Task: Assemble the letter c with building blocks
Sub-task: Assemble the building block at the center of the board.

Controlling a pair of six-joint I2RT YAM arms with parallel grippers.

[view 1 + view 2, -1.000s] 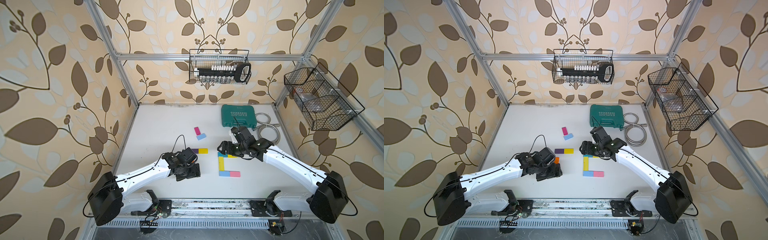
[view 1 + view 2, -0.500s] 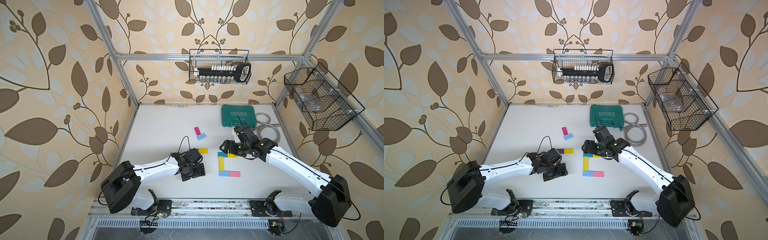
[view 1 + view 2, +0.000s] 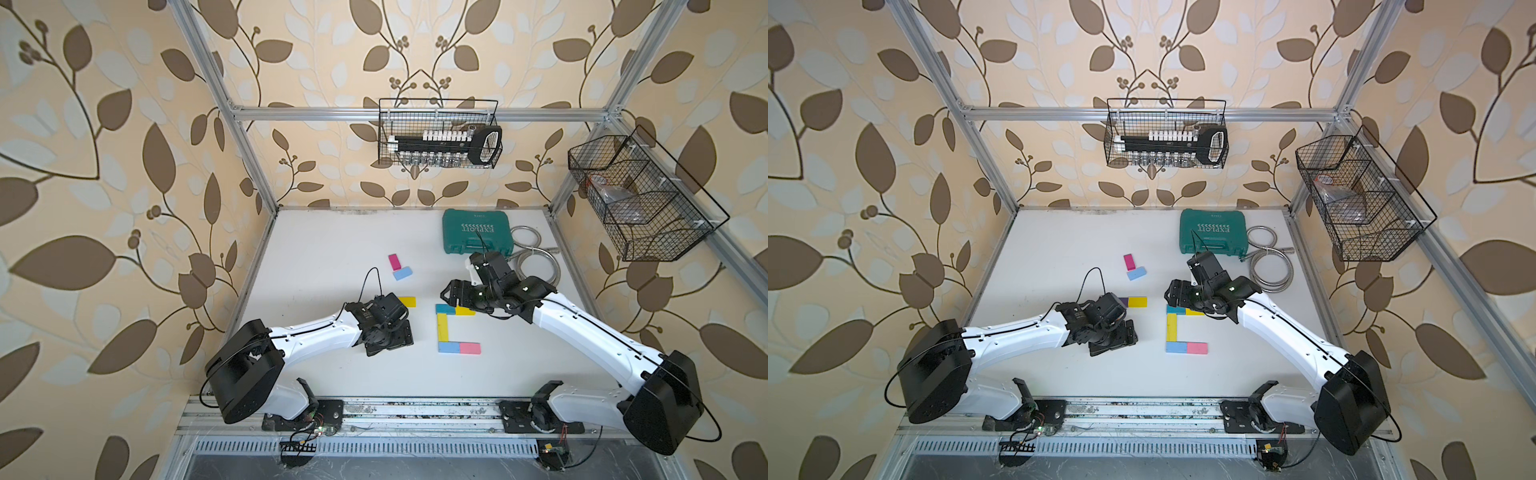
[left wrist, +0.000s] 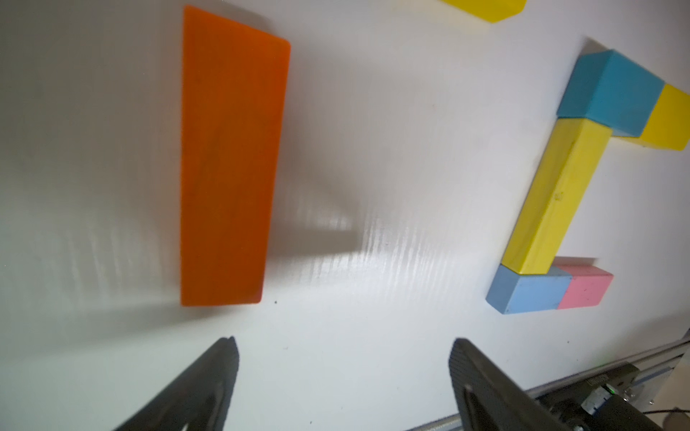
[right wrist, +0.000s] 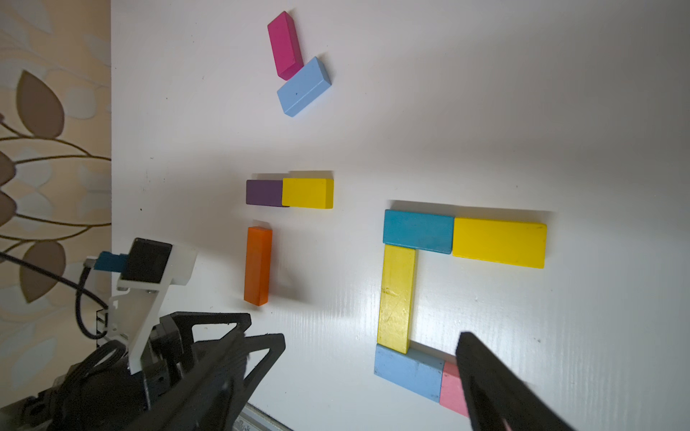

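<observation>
Left arm [image 3: 316, 332]: the shoulder housing was swung inward and the forearm was carried farther across the table. The left gripper [image 4: 343, 341] was brought nearer the yellow bar [image 3: 442, 328].

Orange block [image 4: 231, 160]: it was seen beside the gripper a second earlier in a top view, and was since covered by the wrist in both top views.

Purple block [image 3: 1123, 301]: it was mostly hidden by the same wrist.

Right arm [image 3: 582, 332]: it was shifted only slightly.
</observation>
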